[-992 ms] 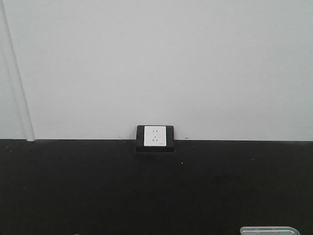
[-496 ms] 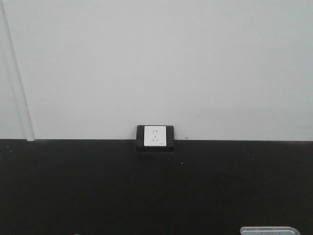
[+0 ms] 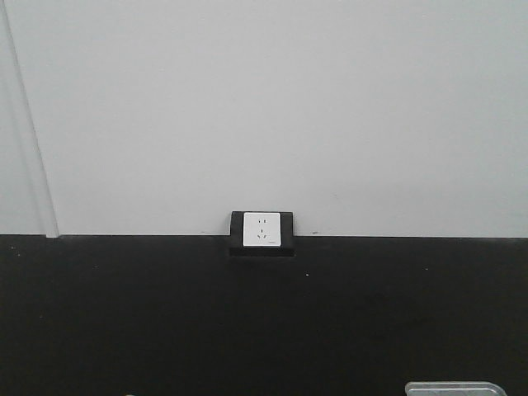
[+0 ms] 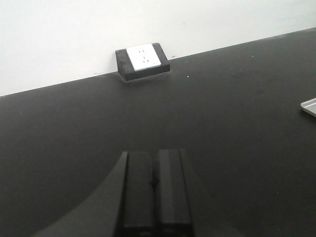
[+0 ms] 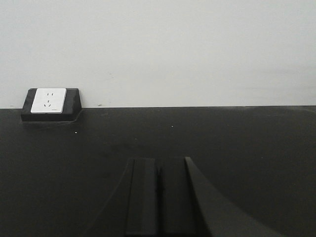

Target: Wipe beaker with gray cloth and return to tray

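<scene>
Nothing has moved: both the left hand [image 4: 155,185] and right hand [image 5: 158,190] stay closed, empty.

A plain white wall [image 3: 264,107] rises behind a matte black worktop [image 3: 264,322], with a white power socket [image 3: 261,229] in a black housing at the worktop's far edge

Only the tray [image 3: 454,388] is showing, and only in part. In the front view its silvery metal rim with rounded corners is peeking up from the bottom edge, right of centre, lying flat on the black table [image 3: 264,313]. In the left wrist view one pale corner [image 4: 310,106] is poking in at the right edge.
</scene>
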